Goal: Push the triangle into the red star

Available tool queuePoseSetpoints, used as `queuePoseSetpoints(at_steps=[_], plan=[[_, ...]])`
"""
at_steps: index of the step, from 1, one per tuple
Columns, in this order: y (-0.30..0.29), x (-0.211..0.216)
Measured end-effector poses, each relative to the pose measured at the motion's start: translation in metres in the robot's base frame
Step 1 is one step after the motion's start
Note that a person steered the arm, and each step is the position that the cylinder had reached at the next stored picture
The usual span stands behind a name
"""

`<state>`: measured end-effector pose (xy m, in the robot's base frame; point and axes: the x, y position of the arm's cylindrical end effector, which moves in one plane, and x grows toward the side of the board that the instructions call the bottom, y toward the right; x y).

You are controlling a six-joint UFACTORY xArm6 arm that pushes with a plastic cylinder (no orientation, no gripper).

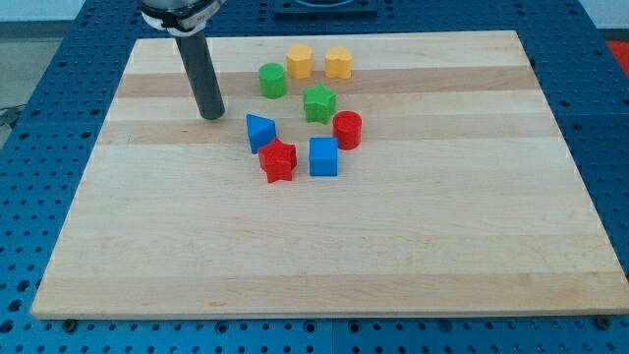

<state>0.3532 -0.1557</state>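
A blue triangle block [259,132] lies near the board's middle, touching or almost touching the red star [278,160] just below and to its right. My tip [211,115] rests on the board to the upper left of the blue triangle, a short gap away, not touching any block.
A blue cube [323,156] sits right of the red star. A red cylinder [347,130], a green star [319,102], a green cylinder [272,80], a yellow hexagon-like block [300,61] and a yellow heart-like block [338,63] lie above. The wooden board [442,226] sits on a blue perforated table.
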Motion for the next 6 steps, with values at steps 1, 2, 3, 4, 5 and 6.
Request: queuePoseSetpoints(at_steps=[1, 2, 3, 4, 5, 6], plan=[[-0.001, 0.000], [-0.002, -0.002], [-0.001, -0.006], [0.016, -0.006], [0.029, -0.002], [0.061, 0.015]])
